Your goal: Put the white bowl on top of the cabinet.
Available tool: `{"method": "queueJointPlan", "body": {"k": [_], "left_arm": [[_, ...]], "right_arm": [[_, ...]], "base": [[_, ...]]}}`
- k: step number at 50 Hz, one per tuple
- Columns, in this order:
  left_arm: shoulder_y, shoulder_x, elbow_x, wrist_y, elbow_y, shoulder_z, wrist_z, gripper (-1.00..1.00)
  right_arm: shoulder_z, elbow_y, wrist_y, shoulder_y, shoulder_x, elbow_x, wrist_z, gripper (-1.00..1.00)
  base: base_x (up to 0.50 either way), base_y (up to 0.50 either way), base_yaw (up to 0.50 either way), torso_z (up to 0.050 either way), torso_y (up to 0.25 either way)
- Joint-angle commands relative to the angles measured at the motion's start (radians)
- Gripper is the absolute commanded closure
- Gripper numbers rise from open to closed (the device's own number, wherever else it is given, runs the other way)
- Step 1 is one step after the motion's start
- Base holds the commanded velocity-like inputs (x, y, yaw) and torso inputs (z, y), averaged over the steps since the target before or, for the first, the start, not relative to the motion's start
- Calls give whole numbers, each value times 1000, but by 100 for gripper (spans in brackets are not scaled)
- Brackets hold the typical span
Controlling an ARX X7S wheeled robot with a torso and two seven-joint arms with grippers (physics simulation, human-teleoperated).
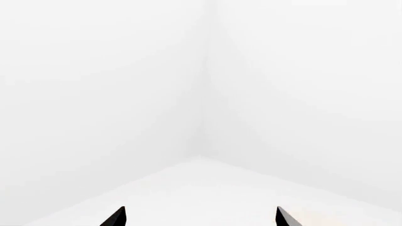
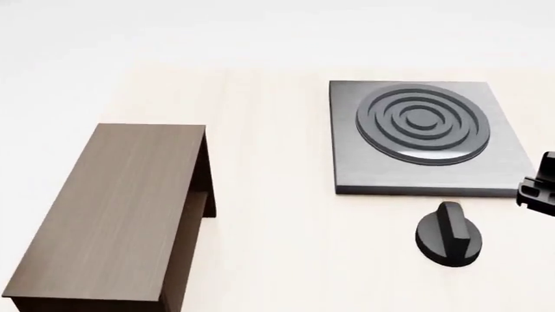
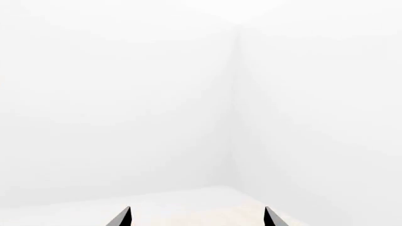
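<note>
The white bowl is out of view in every frame. The cabinet (image 2: 117, 208), long, low and dark brown with a bare flat top, stands at the left of the head view. My left gripper (image 1: 199, 217) is open, with only its two dark fingertips showing against white walls and nothing between them. My right gripper (image 3: 197, 217) is open too and faces a white room corner, also holding nothing. A dark piece of my right arm (image 2: 542, 185) pokes in at the right edge of the head view.
A grey square stove plate (image 2: 425, 136) with raised rings lies at the right on the pale wooden table (image 2: 277, 195). A black round knob (image 2: 448, 234) sits in front of it. White walls lie beyond the table.
</note>
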Motion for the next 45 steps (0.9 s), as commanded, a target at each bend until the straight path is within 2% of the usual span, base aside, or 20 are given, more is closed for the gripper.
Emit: {"method": "queueJointPlan", "body": {"k": [1, 16, 26, 41, 45], "left_arm": [[0, -3, -5, -2, 1, 3, -4, -100], [2, -7, -11, 0, 0, 10, -7, -100], [2, -8, -12, 5, -8, 16, -9, -100], [3, -11, -16, 5, -7, 23, -14, -100], [0, -13, -13, 11, -14, 24, -18, -100]], "right_arm": [[-4, 10, -17, -4, -2, 0, 3, -100], [-7, 18, -15, -4, -1, -14, 26, -100], [55, 71, 130, 56, -34, -67, 145, -100], [66, 114, 248, 85, -37, -92, 191, -100], [64, 129, 321, 108, -37, -97, 201, -100]], "base": [[0, 0, 0, 0, 0], [56, 0, 0, 0, 0], [0, 0, 0, 0, 0], [0, 0, 0, 0, 0], [0, 0, 0, 0, 0]]}}
